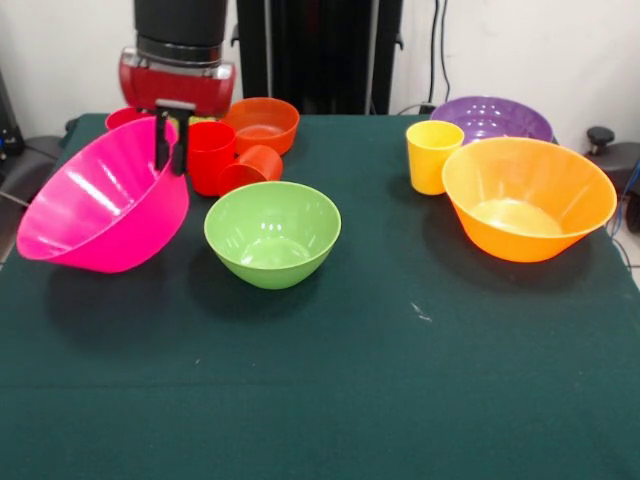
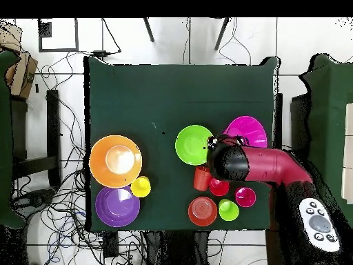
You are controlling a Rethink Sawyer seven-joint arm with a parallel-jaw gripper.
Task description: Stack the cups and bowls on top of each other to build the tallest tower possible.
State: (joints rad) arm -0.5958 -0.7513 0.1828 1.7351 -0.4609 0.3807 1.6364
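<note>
Five bowls are out on the green table [image 1: 420, 400], and five cups can be counted from overhead. The bowls are a big pink bowl [image 1: 100, 205], a green bowl [image 1: 272, 232], a large orange-yellow bowl [image 1: 528, 198], a purple bowl [image 1: 492, 118] and a small orange-red bowl [image 1: 263, 123]. The cups are a yellow cup [image 1: 432, 155], a red cup [image 1: 210, 157] standing upright, an orange cup [image 1: 252, 168] lying on its side and touching the red one, a crimson cup [image 1: 125, 118] that only peeks out behind the arm in the front view, and a lime green cup [image 2: 228, 210] that also only peeks out there, behind the gripper, beside the orange-red bowl. The gripper [image 1: 171, 140] hangs from the red and black arm [image 1: 178, 60], and its two dark fingers [image 1: 161, 138] are clamped on the far rim of the pink bowl, one on each side of the wall. The pink bowl hangs tilted from them, its mouth leaning toward the front camera, its body below and to the camera's left of the fingers, and it looks lifted off the cloth. Nothing is stacked: the green bowl sits alone on the table, just to the camera's right of the held bowl and apart from it. The red and orange cups are just beside the fingers on that same side, the orange-red bowl a little beyond them. The yellow cup, purple bowl and orange-yellow bowl stand grouped well apart from the fingers, across the table.
</note>
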